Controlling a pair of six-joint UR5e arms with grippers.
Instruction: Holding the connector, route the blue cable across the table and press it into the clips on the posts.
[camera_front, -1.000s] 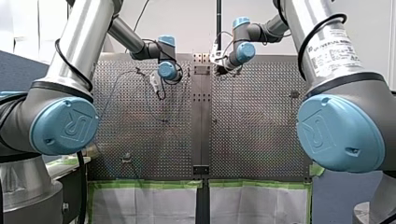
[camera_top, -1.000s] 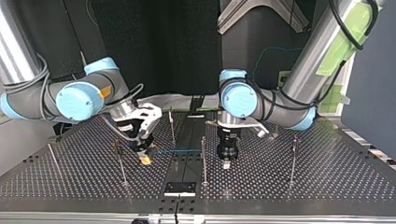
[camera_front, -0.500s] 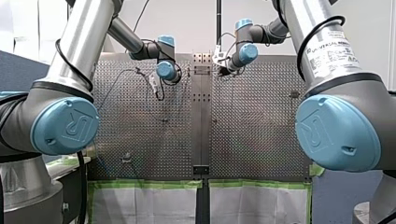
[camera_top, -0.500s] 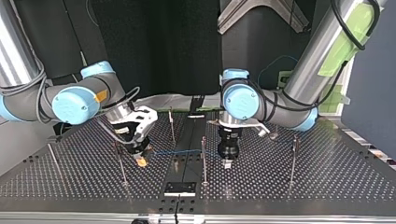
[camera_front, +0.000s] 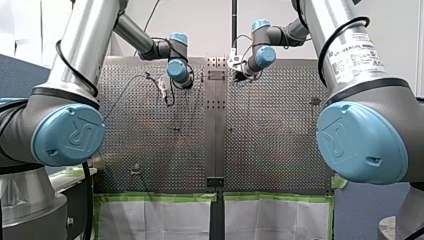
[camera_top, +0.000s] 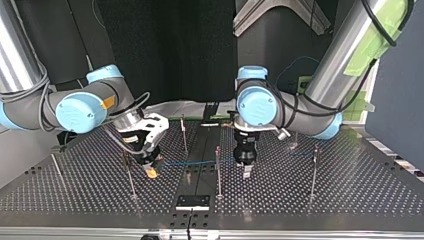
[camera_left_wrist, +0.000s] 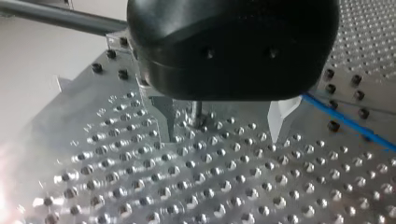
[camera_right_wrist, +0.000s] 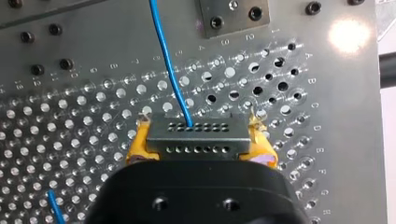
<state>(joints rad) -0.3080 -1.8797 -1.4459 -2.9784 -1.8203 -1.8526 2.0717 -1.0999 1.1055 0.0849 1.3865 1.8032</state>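
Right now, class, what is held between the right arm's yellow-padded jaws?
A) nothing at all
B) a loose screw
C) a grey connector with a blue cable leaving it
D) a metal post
C: the right wrist view shows the right arm's jaws, with their yellow pads, closed on the connector, and the blue cable runs out of it.

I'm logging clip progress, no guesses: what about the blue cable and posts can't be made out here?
Thin metal posts: their tops are too small in the top view to tell whether the thin blue cable sits in any clip.
Cable's far end: cut off by the right wrist view's edge.
Cable's run in the left wrist view: hidden behind my left gripper's black body.
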